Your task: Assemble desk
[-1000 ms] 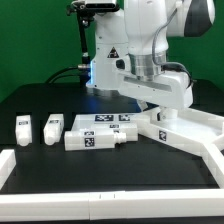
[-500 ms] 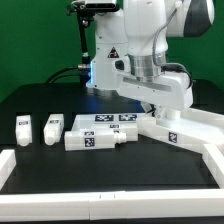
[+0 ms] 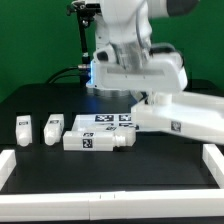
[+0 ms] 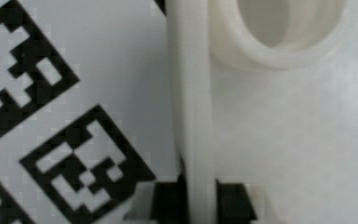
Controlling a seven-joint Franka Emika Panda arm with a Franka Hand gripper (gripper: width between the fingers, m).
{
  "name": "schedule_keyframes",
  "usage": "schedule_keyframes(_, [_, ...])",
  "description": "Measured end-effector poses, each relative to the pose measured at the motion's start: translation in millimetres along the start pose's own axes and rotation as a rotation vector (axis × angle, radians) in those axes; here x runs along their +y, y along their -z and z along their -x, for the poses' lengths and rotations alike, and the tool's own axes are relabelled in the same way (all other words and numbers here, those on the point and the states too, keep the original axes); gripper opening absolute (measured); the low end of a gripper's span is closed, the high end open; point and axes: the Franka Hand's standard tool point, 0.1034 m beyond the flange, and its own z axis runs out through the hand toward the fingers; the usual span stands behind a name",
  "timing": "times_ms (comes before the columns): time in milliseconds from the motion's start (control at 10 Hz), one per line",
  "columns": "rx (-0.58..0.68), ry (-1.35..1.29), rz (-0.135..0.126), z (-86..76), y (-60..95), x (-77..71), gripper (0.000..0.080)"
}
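My gripper (image 3: 149, 99) is shut on the edge of the white desk tabletop (image 3: 182, 116) and holds it off the table at the exterior view's right, tilted, with one tag facing the camera. In the wrist view the slab's thin edge (image 4: 194, 110) runs between my two black fingers (image 4: 165, 201), with tags on a white sheet below and a round socket (image 4: 300, 35) on one face. Two short white legs (image 3: 23, 129) (image 3: 52, 128) stand at the exterior view's left. More tagged legs (image 3: 95, 134) lie together in the middle.
A low white wall (image 3: 100, 196) borders the black table along the front and turns up both sides (image 3: 212, 160). The robot's base and cables (image 3: 75, 75) stand at the back before a green backdrop.
The tabletop lay low on the table at the exterior view's right; now it is lifted clear and sits higher. The arm has swung up and toward the exterior view's left. The legs at the left have not moved; those in the middle have shifted a little.
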Motion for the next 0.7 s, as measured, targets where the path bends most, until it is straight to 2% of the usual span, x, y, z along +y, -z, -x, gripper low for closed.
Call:
schedule_keyframes(200, [0.003, 0.008, 0.027, 8.4, -2.0, -5.0, 0.0054])
schedule_keyframes(500, [0.0, 0.006, 0.028, 7.4, -3.6, -2.6, 0.0054])
schedule_keyframes(600, [-0.025, 0.097, 0.048, -1.0, 6.2, 0.4, 0.0054])
schedule_keyframes(700, [-0.023, 0.179, 0.047, -25.2, 29.6, -1.5, 0.0054])
